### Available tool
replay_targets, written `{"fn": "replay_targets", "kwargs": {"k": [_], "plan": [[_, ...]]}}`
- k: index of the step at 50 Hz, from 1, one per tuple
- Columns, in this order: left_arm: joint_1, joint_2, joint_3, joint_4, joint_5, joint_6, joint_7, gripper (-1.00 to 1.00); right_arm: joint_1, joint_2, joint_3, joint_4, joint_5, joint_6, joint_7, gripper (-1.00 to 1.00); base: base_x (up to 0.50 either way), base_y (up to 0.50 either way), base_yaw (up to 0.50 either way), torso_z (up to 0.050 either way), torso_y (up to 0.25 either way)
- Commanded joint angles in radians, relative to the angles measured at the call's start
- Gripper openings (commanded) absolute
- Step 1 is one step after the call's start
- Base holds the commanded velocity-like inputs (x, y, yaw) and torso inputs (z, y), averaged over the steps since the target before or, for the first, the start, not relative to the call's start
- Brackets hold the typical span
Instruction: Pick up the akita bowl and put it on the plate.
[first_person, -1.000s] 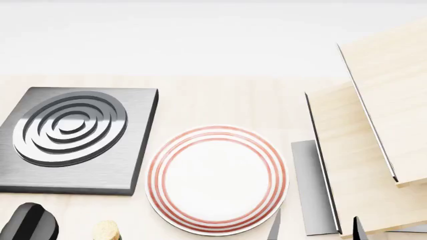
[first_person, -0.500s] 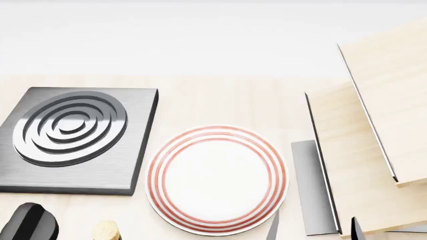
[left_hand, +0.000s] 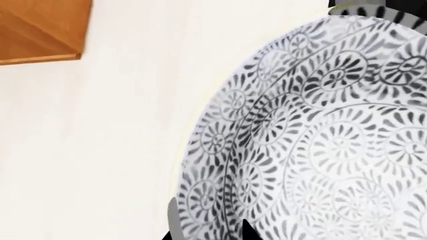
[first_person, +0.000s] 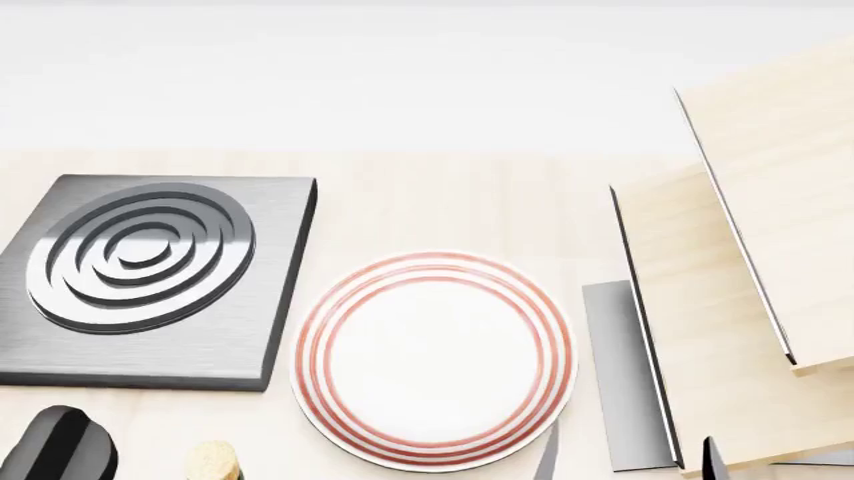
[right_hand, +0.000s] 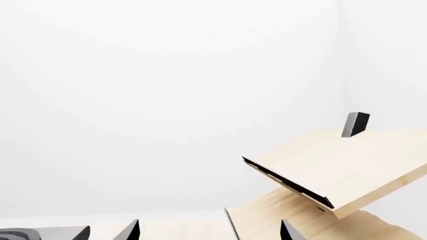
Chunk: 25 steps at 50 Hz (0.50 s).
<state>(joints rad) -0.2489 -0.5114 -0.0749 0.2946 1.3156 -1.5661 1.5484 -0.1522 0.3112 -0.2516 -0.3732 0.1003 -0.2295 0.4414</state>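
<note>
The akita bowl (left_hand: 320, 145) fills my left wrist view, right up against my left fingers, sitting on the pale table (left_hand: 100, 150); its patterned inside holds nothing. Dark bits of my left fingers barely show at its rim, so I cannot tell whether they are apart or clamped. The plate (first_person: 434, 360) lies bare on the table, between the dark square burner (first_person: 140, 275) and the tilted wooden boards (first_person: 721, 330). My right fingers' (right_hand: 208, 231) tips are apart, holding nothing.

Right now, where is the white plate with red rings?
In the head view, the red-ringed white plate lies centre, between the dark square burner and the light wooden boards.
</note>
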Motion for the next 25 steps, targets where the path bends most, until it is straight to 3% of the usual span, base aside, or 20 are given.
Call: {"fn": "replay_targets", "kwargs": {"k": [1,25], "plan": [[-0.014,0.04,0.038,-0.045,0.0,-0.004,0.022,-1.0,-0.002,0.003,-0.002,0.003,0.003,-0.007,0.003,1.0,0.01,0.0,0.0,0.0,0.0],[0.001,0.0,0.026,0.057,0.009,-0.004,0.022,-1.0,0.008,0.008,-0.01,0.005,0.009,0.001,0.008,1.0,0.0,0.0,0.0,-0.001,0.0]]}}
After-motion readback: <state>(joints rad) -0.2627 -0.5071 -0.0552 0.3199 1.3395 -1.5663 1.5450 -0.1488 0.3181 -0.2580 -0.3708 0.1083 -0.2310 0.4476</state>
